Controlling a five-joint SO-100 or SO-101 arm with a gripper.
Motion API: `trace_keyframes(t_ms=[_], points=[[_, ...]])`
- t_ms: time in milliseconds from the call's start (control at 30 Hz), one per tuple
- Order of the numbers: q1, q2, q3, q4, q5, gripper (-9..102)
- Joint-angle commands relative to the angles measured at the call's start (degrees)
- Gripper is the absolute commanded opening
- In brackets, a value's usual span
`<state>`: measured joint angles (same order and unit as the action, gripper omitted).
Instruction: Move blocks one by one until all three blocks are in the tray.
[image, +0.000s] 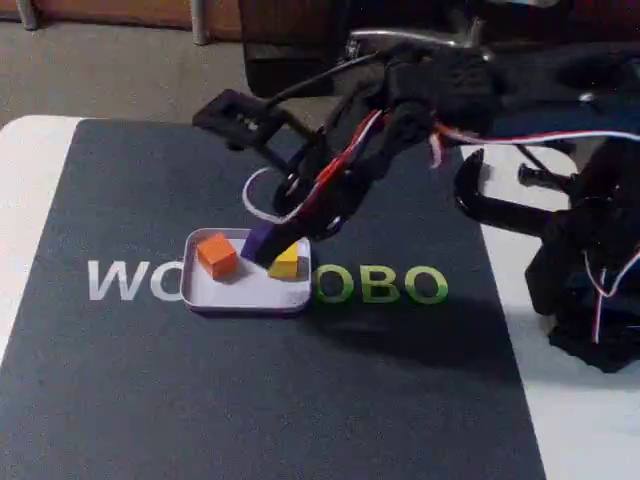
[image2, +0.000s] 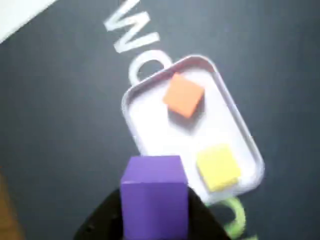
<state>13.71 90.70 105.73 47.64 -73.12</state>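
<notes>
Gripper: in your fixed view the gripper (image: 268, 243) reaches down over the back rim of the tray, and in your wrist view (image2: 154, 215) its dark fingers sit on either side of the purple block, pinching it.
Purple block: you can see the purple block (image2: 154, 197) held at the bottom of the wrist view, over the tray's near edge; in the fixed view (image: 260, 240) it hangs between the other two cubes. Whether it touches the tray floor is hard to judge, since the wrist picture is blurred.
Orange block: the orange block (image: 216, 254) lies inside the tray at its left end in the fixed view; in the wrist view (image2: 183, 95) it sits in the far half.
Yellow block: the yellow block (image: 285, 262) lies inside the tray at its right end in the fixed view, just beside the purple one (image2: 218, 166).
Tray: the white tray (image: 245, 298) rests on the dark mat (image: 250, 400), covering part of the mat's lettering (image: 380, 285); its rim shows clearly in your wrist view (image2: 131, 115).
</notes>
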Motion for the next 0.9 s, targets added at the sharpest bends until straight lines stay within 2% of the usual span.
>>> trace_keyframes(t_ms=[0, 533, 867], points=[[0.88, -1.58, -0.62, -3.08, -0.97, -8], [1.32, -3.78, -0.70, -4.75, -2.55, 13], [1.49, -2.55, -0.44, -4.22, -3.60, 15]])
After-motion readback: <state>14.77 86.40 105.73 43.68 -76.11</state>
